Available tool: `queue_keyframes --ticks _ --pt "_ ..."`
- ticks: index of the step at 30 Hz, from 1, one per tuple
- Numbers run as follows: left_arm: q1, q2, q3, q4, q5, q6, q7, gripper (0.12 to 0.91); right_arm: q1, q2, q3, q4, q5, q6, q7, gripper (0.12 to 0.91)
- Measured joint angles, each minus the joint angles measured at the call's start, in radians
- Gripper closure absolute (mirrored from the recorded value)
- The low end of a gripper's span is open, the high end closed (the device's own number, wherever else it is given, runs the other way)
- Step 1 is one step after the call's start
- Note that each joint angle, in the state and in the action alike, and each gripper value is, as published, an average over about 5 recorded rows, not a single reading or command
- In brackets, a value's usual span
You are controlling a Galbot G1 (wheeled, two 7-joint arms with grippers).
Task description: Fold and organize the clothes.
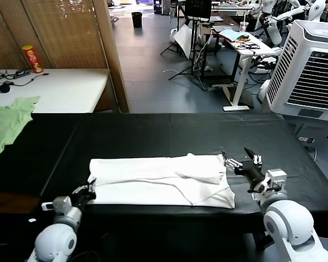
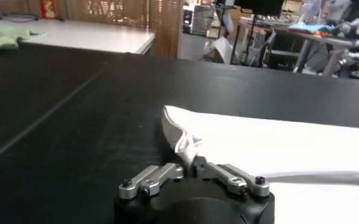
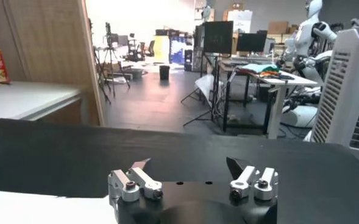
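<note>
So the white T-shirt (image 1: 161, 181) is lying partly folded into a long strip on the black worktop (image 1: 153, 131), toward the robot's edge, running left to right. One sleeve or flap is folded over on top near its right end, and the rest is looking pretty flat with a few creases.

The left end effector (image 1: 89, 192) is sitting right at the shirt's near-left corner, and it's pinching the fabric. In the left wrist view you can see the left end effector (image 2: 190, 159) with its fingers closed narrow on a little bunched-up ridge of the white cloth (image 2: 277, 143), the corner puckering up between them. So that one is holding the shirt.

The right end effector (image 1: 241, 158) is hanging just off the shirt's right end, near the far-right corner, with its fingers spread wide and nothing between them. From its own wrist camera the right end effector (image 3: 191, 173) is showing both fingers well apart over the black cover, and only a sliver of white fabric (image 3: 45, 209) is peeking in at the frame's corner.

Off to the robot's left there's a green garment (image 1: 8, 123) draping over the worktop's edge, and a white table (image 1: 54, 87) behind with a red can (image 1: 32, 59) standing on it.
</note>
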Motion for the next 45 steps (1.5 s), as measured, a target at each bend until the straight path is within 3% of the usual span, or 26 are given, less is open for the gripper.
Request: queue_keyframes --ticks 6,11,14,17,22,27,30,38,45 --pt "0.002 0.077 -0.047 0.055 0.202 -0.090 0.007 0.873 -0.009 0.010 0.003 0.010 -0.005 0.001 0.000 0.227" --pt "0.011 0.211 -0.112 0.121 0.258 -0.165 0.005 0.873 -0.019 0.026 -0.006 0.017 -0.023 0.001 0.000 0.227" --pt "0.014 0.276 -0.132 0.139 0.248 -0.162 0.002 0.873 -0.024 0.035 -0.013 0.020 -0.032 0.002 0.000 0.227" --pt "0.017 0.295 -0.128 0.123 0.210 -0.121 -0.002 0.873 -0.033 0.044 -0.015 0.024 -0.043 0.002 0.000 0.227" --pt "0.016 0.234 -0.071 0.004 0.118 -0.025 -0.033 0.873 -0.055 0.055 -0.002 0.027 -0.059 0.006 0.000 0.227" --pt "-0.004 0.124 0.055 -0.158 -0.005 0.080 -0.098 0.873 -0.081 0.069 0.020 0.029 -0.078 0.012 -0.001 0.227" --pt "-0.027 0.065 0.139 -0.219 -0.074 0.119 -0.132 0.873 -0.095 0.078 0.029 0.031 -0.087 0.013 -0.001 0.227" --pt "-0.107 -0.068 0.308 -0.243 -0.127 0.134 -0.149 0.873 -0.109 0.099 0.034 0.020 -0.108 0.014 -0.002 0.227" --pt "-0.166 -0.152 0.388 -0.211 -0.136 0.129 -0.155 0.873 -0.103 0.117 0.023 0.001 -0.120 0.014 -0.004 0.227"
